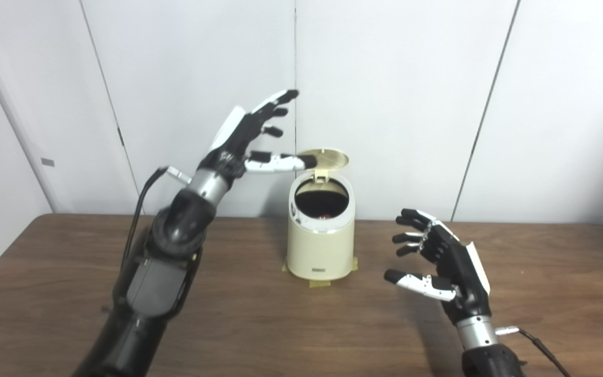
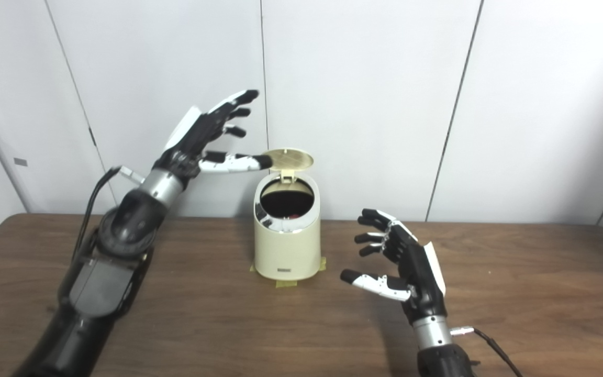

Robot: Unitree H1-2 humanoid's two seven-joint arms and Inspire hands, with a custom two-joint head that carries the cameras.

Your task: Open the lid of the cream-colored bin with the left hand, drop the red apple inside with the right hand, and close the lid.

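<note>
The cream-colored bin [image 1: 320, 246] stands at the back middle of the brown table [image 1: 280, 324], taped down at its base. Its round lid [image 1: 326, 159] is raised and tilted back. A bit of the red apple [image 1: 326, 215] shows deep in the dark opening. My left hand [image 1: 252, 139] is open and raised left of the lid, its thumb tip in front of the lid's left edge. My right hand [image 1: 435, 259] is open and empty, low over the table right of the bin. The bin also shows in the right eye view [image 2: 287, 246].
White wall panels [image 1: 411, 94] stand close behind the bin. A cable [image 1: 539, 348] runs from my right wrist over the table. My left arm [image 1: 160, 277] crosses the table's left side.
</note>
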